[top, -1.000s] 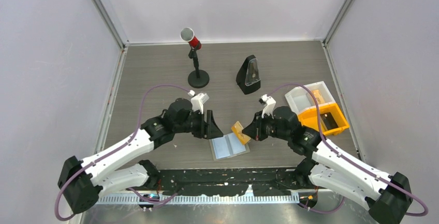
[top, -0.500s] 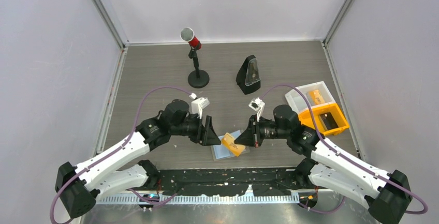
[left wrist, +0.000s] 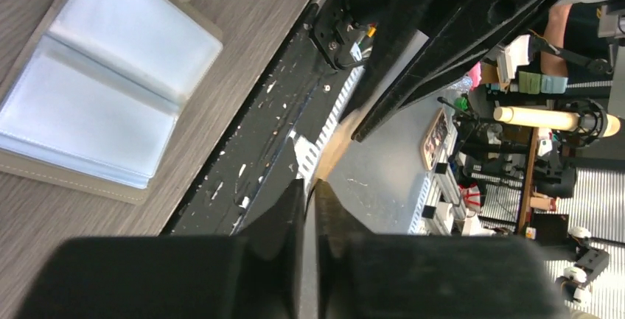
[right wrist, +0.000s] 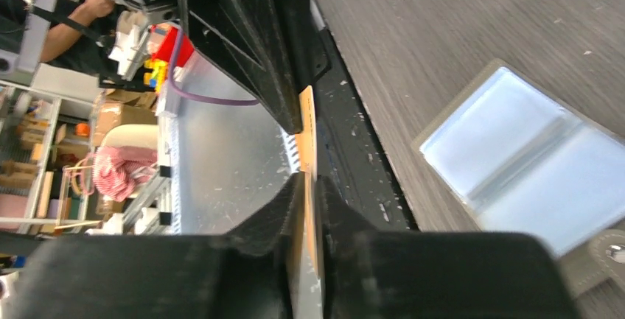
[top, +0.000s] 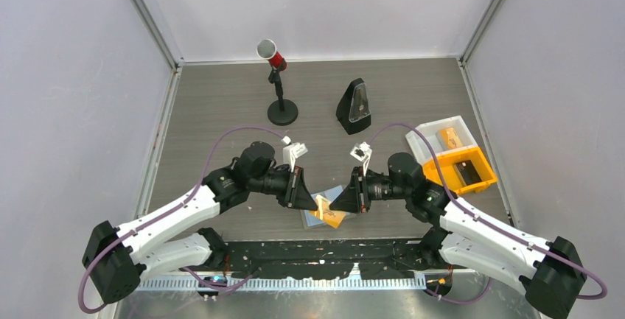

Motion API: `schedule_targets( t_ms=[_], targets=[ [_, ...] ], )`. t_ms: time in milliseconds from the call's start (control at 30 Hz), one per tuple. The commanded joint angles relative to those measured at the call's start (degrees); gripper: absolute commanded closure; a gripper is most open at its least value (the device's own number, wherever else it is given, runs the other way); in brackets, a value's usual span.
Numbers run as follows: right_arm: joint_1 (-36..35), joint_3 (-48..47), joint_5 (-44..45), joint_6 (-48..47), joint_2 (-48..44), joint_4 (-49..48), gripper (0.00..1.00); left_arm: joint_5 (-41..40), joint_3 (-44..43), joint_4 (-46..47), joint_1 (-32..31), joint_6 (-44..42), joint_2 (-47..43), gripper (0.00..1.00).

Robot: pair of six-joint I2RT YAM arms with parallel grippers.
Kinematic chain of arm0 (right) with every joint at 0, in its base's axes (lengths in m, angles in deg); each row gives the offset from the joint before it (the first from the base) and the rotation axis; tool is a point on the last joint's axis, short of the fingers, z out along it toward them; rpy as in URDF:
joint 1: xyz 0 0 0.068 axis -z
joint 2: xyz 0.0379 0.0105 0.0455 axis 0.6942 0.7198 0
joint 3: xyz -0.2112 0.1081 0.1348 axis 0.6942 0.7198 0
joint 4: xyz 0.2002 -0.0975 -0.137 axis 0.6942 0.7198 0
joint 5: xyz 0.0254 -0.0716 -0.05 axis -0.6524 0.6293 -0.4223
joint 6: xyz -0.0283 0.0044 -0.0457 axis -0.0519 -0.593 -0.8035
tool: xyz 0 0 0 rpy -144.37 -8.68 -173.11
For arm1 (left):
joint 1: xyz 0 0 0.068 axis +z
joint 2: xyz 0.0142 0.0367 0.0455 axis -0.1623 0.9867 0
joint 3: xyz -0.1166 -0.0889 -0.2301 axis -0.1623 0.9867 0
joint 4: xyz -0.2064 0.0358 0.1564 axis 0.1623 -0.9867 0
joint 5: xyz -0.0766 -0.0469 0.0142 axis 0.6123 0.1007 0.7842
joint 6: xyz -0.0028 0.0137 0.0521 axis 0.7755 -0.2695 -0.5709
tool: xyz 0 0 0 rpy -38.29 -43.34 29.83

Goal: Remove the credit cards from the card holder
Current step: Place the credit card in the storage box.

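The card holder [top: 310, 216] lies open and flat on the table [top: 214, 105], close to the near edge and about midway along it, between the two arms. It is one sleeve with two light-blue panels side by side, and both panels show in each wrist view [left wrist: 103, 90] [right wrist: 531, 164]. A snap stud sits on a tab partway along one edge.

Just above it hangs one orange-tan card [top: 329, 216], lifted clear of the holder and out of its pockets. The left gripper is closing on it as the right one lets go. The left gripper [top: 315, 202] closes on one edge with its fingers drawing together on the card, which shows as a thin tan strip in its wrist view [left wrist: 335, 149]. The right gripper [top: 333, 207] is opening around the opposite edge (its camera sees the card edge-on [right wrist: 306, 135] running up into the other arm's black fingers). The two sets of fingertips stand almost nose to nose.

Farther back, toward the right edge, stands one tray box [top: 440, 166] with two compartments, orange nearer and white beyond. A single dark flat rectangle [top: 466, 169] lies in the orange one, probably the black card, though it is too small to be sure. One small orange piece [top: 448, 137] lies in the white one.

Beyond the middle stand one black metronome [top: 354, 105] and one red microphone on a black stand [top: 278, 94].
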Motion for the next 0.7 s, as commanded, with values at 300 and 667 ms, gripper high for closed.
schedule_targets(
  t_ms=[300,667],
  targets=[
    [-0.35,5.46,22.75,13.04,-12.78,-4.12,0.27,-4.9,4.29,11.87,0.09,9.76,-5.74,1.0],
    [-0.34,10.47,27.9,19.55,-16.0,-10.04,0.4,-9.78,7.98,21.71,0.1,16.7,-10.49,1.0]
  ],
)
